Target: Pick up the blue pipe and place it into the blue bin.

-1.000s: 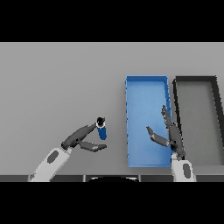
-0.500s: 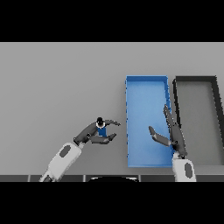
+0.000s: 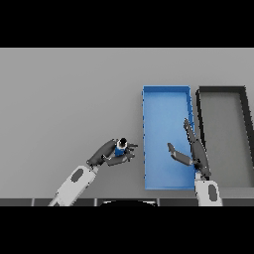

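My left hand (image 3: pixel 110 155), fingers clenched around blue pipe (image 3: pixel 120 150), holds it just left of blue bin (image 3: pixel 166 94), ready for carry over rim. Right hand (image 3: pixel 191 151) idle above bin, fingers released.

— Where is the left hand (image 3: pixel 110 155)?
— Left of the blue bin (image 3: pixel 166 181), fingers curled around the blue pipe (image 3: pixel 120 149).
— And the right hand (image 3: pixel 191 151)?
— Over the bin's right side, fingers straight, thumb apart.
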You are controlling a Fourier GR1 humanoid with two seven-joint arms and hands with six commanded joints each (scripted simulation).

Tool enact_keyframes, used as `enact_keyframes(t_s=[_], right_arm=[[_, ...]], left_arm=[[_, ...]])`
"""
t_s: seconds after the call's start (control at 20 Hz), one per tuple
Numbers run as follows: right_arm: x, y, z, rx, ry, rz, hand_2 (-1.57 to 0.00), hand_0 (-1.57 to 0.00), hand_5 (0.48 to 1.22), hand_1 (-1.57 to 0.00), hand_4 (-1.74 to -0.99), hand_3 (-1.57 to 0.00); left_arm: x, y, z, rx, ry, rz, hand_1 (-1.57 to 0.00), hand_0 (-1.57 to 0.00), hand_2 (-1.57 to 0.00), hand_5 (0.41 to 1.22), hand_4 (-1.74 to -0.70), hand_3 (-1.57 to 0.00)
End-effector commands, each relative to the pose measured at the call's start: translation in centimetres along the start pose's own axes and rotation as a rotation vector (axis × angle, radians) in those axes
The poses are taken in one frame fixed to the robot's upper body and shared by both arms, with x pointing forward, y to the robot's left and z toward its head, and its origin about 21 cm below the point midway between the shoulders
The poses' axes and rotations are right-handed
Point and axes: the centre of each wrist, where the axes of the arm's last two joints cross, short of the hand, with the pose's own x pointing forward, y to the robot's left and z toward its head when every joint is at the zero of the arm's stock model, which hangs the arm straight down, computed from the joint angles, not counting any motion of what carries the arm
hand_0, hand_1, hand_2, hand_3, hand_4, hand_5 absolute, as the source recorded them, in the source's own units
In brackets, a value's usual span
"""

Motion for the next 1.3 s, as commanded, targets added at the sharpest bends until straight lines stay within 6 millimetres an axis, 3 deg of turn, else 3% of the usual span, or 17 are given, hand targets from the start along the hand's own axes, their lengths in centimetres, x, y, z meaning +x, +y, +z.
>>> enact_keyframes(t_s=[0.0,0.25,0.4,0.6,1.25], right_arm=[[0.3,0.0,-0.4,-0.002,0.007,0.0,0.0,0.0,0.621,0.0,-1.245,0.0],[0.1,-0.3,0.0,-0.002,0.014,0.019,0.0,0.0,0.629,0.0,-1.228,0.0],[-0.1,-0.3,0.0,0.002,0.013,0.026,0.0,0.0,0.635,0.0,-1.217,0.0],[-0.3,-0.4,0.1,-0.006,0.001,0.032,0.0,0.0,0.635,0.0,-1.195,0.0],[1.0,-1.0,0.2,0.046,-0.056,-0.037,0.0,0.0,0.61,0.0,-1.195,0.0]], left_arm=[[0.7,-0.1,-0.4,0.0,-0.025,-0.002,-1.47,-1.45,-1.48,1.179,-1.69,-1.39],[4.0,-0.7,-1.4,-0.045,-0.166,-0.006,-1.54,-1.53,-1.54,1.207,-1.72,-1.44],[5.7,-0.8,-2.6,-0.076,-0.169,-0.015,-1.55,-1.55,-1.56,1.214,-1.72,-1.44],[7.4,-1.2,-2.6,-0.113,-0.165,-0.028,-1.56,-1.56,-1.56,1.218,-1.73,-1.44],[7.2,-1.1,-2.6,-0.129,-0.133,-0.042,-1.57,-1.57,-1.57,1.221,-1.73,-1.44]])
